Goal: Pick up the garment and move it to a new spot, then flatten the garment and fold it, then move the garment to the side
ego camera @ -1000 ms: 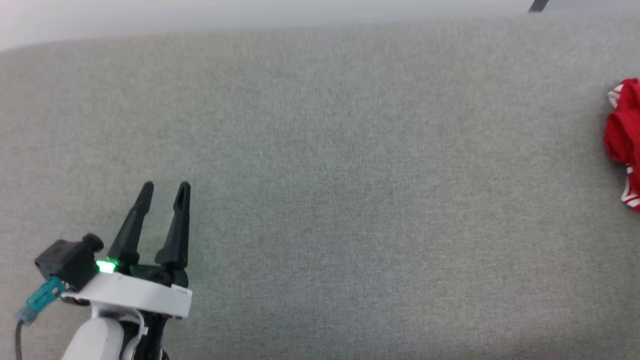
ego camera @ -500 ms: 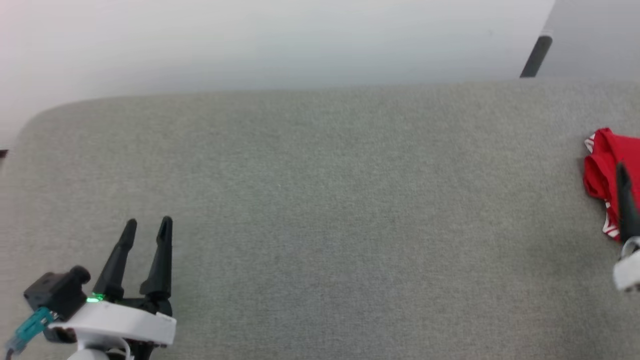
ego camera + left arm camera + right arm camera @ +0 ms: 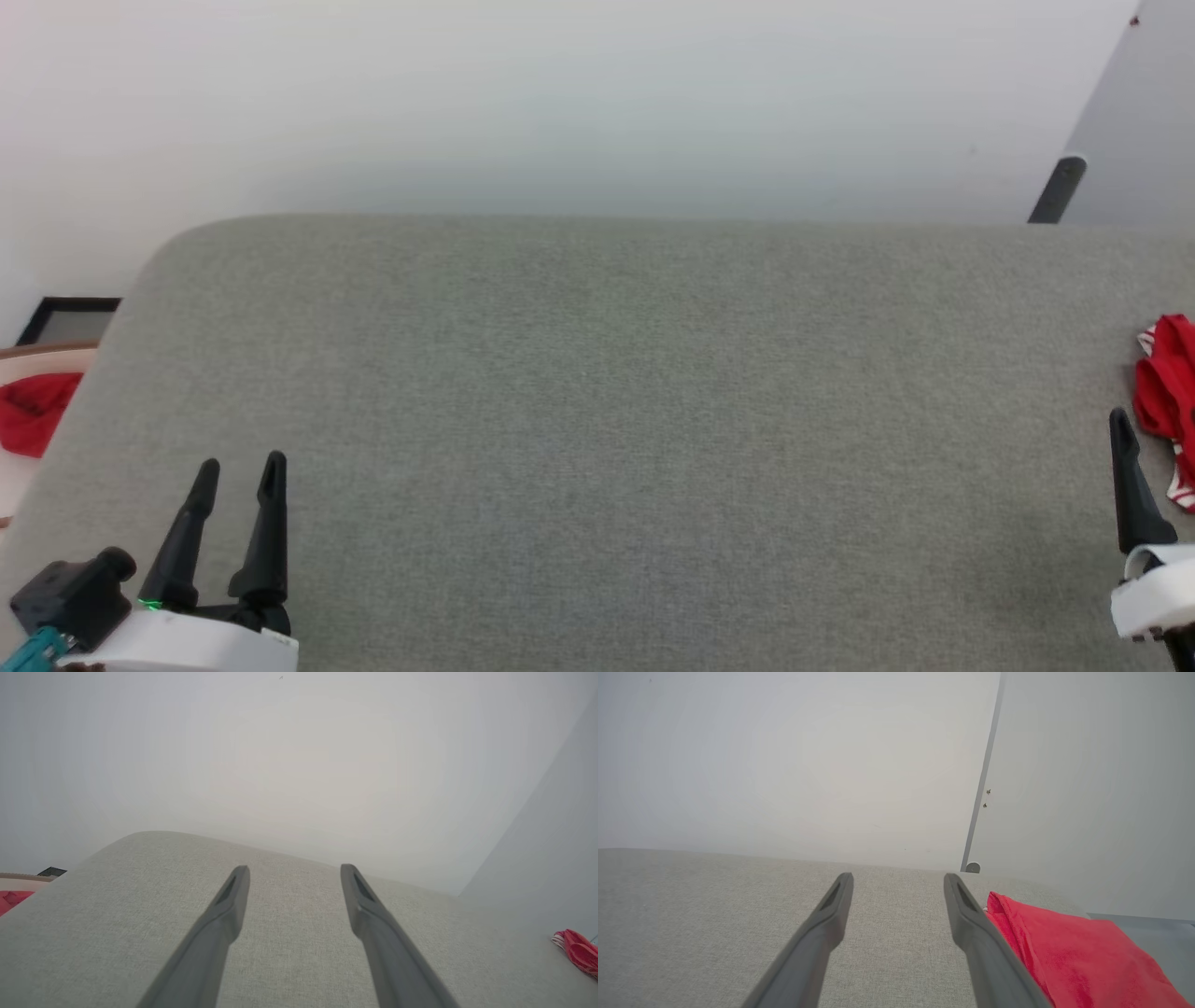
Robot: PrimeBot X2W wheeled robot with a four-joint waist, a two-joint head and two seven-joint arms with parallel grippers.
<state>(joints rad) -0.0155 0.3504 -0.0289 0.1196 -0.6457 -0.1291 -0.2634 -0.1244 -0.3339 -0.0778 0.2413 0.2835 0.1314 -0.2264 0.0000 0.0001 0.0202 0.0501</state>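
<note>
The left gripper (image 3: 241, 462) is hovering over the near left of the grey fabric-covered tabletop (image 3: 597, 392). Its two dark fingers are standing apart with nothing between them, and the left wrist view is showing the same wide gap over bare fabric. At the near right, the right gripper (image 3: 899, 877) is likewise holding its fingers spread and empty. In the head view one of its fingers (image 3: 1131, 490) is pointing up close to the frame's right edge. Just beyond that finger and to its right, the garment (image 3: 1165, 397) is lying crumpled at the tabletop's right side, red with white-and-red stripe trim, partly cut off by the frame. In the right wrist view it is sitting just beside the right-hand finger; I cannot tell whether they are touching. Off the table's left edge, a small red cloth (image 3: 33, 411) is resting in a pale container (image 3: 11, 481). Farther back, a white wall (image 3: 560, 103) is rising behind the table's far edge, and a dark bar (image 3: 1057, 189) is standing slanted at the far right.
</note>
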